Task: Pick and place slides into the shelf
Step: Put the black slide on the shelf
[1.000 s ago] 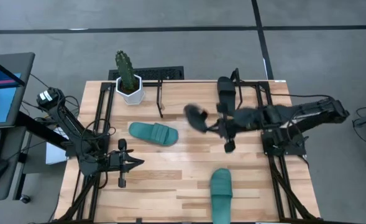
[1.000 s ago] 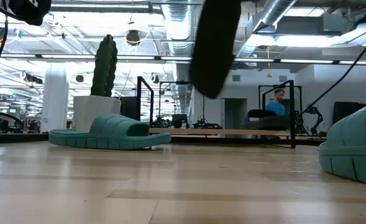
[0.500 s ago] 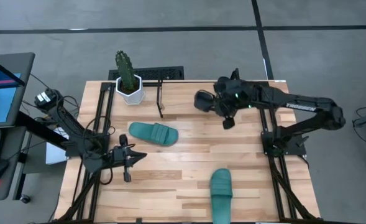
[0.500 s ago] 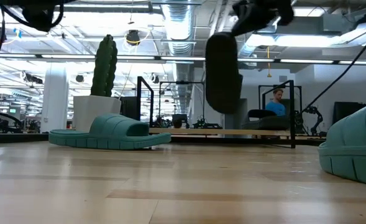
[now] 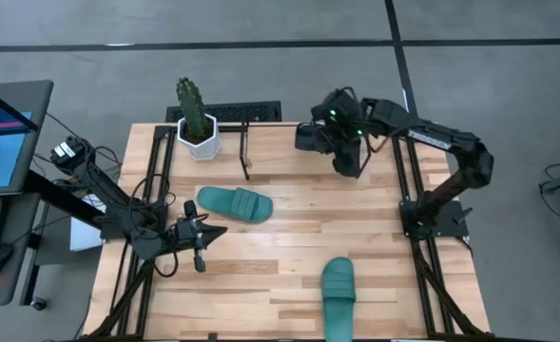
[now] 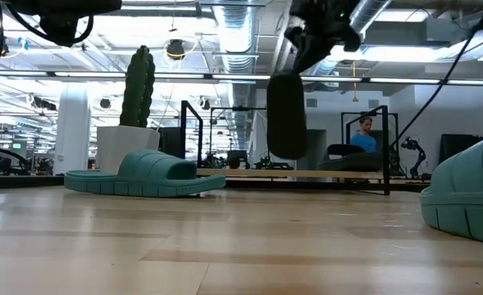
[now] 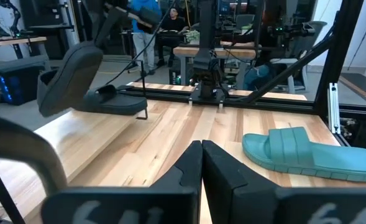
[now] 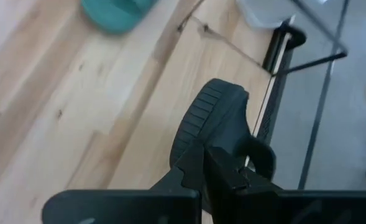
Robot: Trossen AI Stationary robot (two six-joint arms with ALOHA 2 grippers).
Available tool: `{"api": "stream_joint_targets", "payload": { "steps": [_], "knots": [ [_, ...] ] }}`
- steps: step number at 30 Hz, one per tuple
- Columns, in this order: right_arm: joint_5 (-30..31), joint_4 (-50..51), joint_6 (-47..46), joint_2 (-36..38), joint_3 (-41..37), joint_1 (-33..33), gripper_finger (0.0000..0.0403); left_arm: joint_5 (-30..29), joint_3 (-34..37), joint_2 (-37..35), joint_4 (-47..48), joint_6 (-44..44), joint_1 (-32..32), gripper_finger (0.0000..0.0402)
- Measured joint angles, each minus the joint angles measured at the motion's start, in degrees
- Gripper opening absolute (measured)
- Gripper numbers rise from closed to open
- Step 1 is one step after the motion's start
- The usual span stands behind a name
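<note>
Black slide (image 5: 310, 136), pinched by the right end effector (image 5: 339, 144), has moved back toward the shelf (image 5: 244, 150).

**Black slide carried to the table's far edge**

The right gripper (image 5: 348, 163), clamped on a black foam slide sandal (image 5: 310, 136), has swung from mid-table toward the far edge, by the thin black metal shelf (image 5: 244, 150). The sandal now hangs upright. The left gripper (image 5: 200, 261) has turned slightly.
</note>
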State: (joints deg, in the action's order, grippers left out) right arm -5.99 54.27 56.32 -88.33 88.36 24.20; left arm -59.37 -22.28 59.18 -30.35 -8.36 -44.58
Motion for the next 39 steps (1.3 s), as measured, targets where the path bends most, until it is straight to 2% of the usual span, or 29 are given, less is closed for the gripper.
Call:
{"api": "stream_joint_targets", "payload": {
  "steps": [9,16,27,39],
  "knots": [
    [-0.01,1.25,3.21,-5.43,1.48,6.43,0.0,-3.23,0.0,0.0,0.02,-0.96,0.02,0.0],
    [0.16,1.55,3.27,-5.75,1.5,9.68,0.0,-5.7,0.0,0.0,0.02,-1.18,0.0,0.0],
    [0.03,5.59,1.49,-5.32,1.5,9.32,0.0,-5.79,0.0,0.07,1.06,-2.29,0.02,0.0],
    [0.13,11.79,-4.45,-5.32,1.5,6.7,0.0,-5.38,0.0,0.09,3.35,-5.86,0.07,0.0]
  ]
}}
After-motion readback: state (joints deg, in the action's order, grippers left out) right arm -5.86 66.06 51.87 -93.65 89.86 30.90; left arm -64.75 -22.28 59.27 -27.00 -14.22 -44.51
